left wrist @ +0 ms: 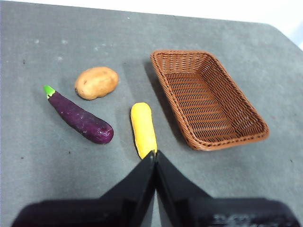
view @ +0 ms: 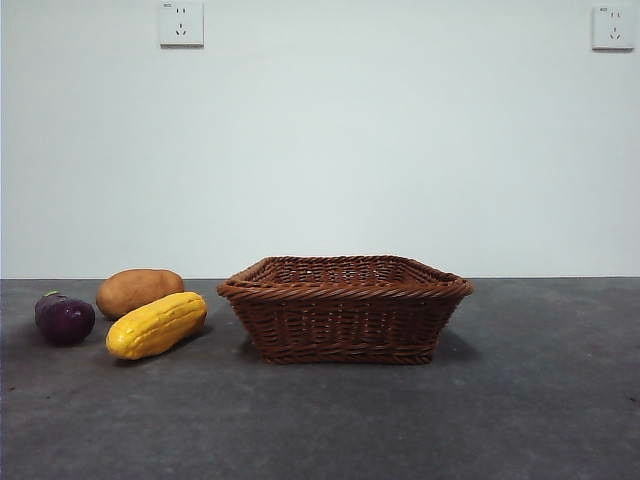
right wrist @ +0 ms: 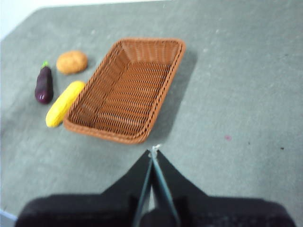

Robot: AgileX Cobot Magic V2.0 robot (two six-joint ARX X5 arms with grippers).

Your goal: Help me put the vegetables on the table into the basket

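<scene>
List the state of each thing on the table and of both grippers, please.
potato: on the table, outside the basket
corn cob: on its side, beside the basket
eggplant: lying on the table
basket: upright, empty
left gripper: shut, holds nothing
right gripper: shut, holds nothing

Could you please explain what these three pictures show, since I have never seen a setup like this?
This is a two-armed robot at a table. One picture looks level across the table from a low camera; the other two come from cameras on each arm's wrist, looking down. The black wedge at the bottom of each wrist picture is that arm's own gripper: the left gripper and the right gripper, both with jaws shut and holding nothing. On the table lie a potato, an eggplant and a yellow corn cob, all beside a woven basket, which is empty. No arm shows in the level view, so both seem to be waiting above.
</scene>
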